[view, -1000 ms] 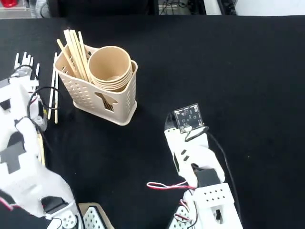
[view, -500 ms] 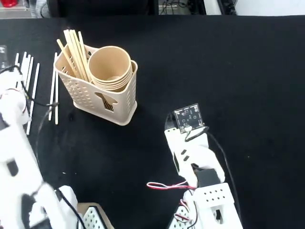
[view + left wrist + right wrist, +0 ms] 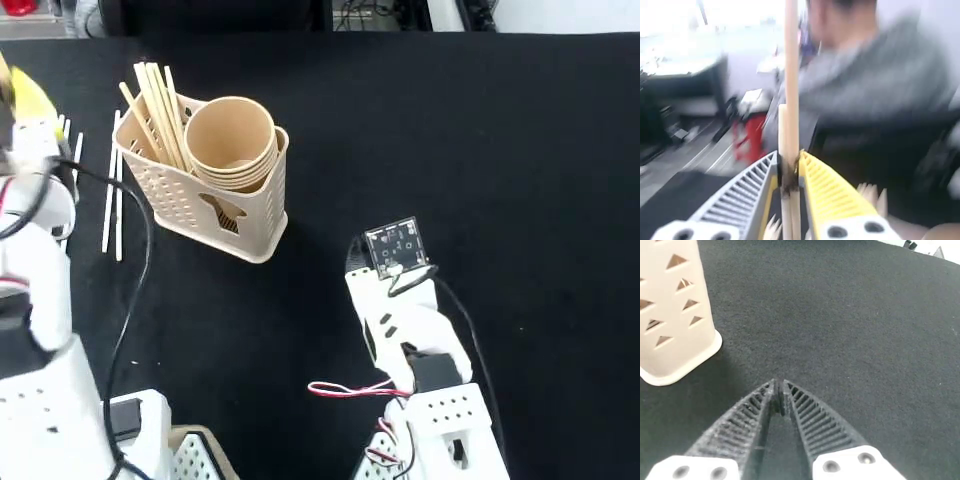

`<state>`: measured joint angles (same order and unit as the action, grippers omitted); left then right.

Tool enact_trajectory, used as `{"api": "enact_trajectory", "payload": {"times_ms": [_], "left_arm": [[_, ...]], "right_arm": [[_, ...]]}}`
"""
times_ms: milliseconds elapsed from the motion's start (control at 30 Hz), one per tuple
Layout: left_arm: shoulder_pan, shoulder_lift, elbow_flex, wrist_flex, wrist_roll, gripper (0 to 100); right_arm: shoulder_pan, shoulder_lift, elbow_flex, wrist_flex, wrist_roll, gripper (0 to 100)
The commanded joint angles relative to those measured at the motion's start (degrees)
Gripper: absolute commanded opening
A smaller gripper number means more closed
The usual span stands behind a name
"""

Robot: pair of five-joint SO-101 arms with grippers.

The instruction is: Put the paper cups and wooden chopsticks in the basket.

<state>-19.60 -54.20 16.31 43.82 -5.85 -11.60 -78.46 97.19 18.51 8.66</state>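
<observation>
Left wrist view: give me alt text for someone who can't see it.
The left end effector is shut on wooden chopsticks, pinched between its grey finger and yellow finger and sticking out well past the fingertips. An indoor room lies beyond.

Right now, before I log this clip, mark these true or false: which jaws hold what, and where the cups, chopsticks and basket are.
1. The left jaws are clamped on wooden chopsticks. True.
2. The right jaws hold a paper cup. False: they are shut on nothing.
3. Stacked paper cups stand in the basket. True.
4. No chopstick lies on the table. False: loose chopsticks lie beside the basket.
5. The basket lies tipped on its side. False: it stands upright.
</observation>
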Motion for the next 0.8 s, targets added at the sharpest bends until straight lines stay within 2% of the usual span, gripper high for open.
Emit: {"api": "enact_trajectory", "payload": {"times_ms": [0,67,167,333,767], "left_arm": [[4.2,-0.6,-3.6,-9.1,12.9,3],[6.2,0.5,-2.1,-13.7,16.8,3],[8.7,2.8,-0.7,-19.5,17.3,3],[10.4,8.6,-0.9,-24.4,17.6,3],[12.0,18.5,6.7,-24.6,17.1,3]], "right_arm": [[-0.3,-0.7,0.0,0.3,0.5,1.5],[-0.3,-0.7,0.0,0.3,0.5,1.5],[-0.3,-0.7,0.0,0.3,0.5,1.5],[-0.4,-0.7,0.0,0.2,0.5,1.5],[-0.4,-0.7,0.0,-0.1,0.5,1.5]]}}
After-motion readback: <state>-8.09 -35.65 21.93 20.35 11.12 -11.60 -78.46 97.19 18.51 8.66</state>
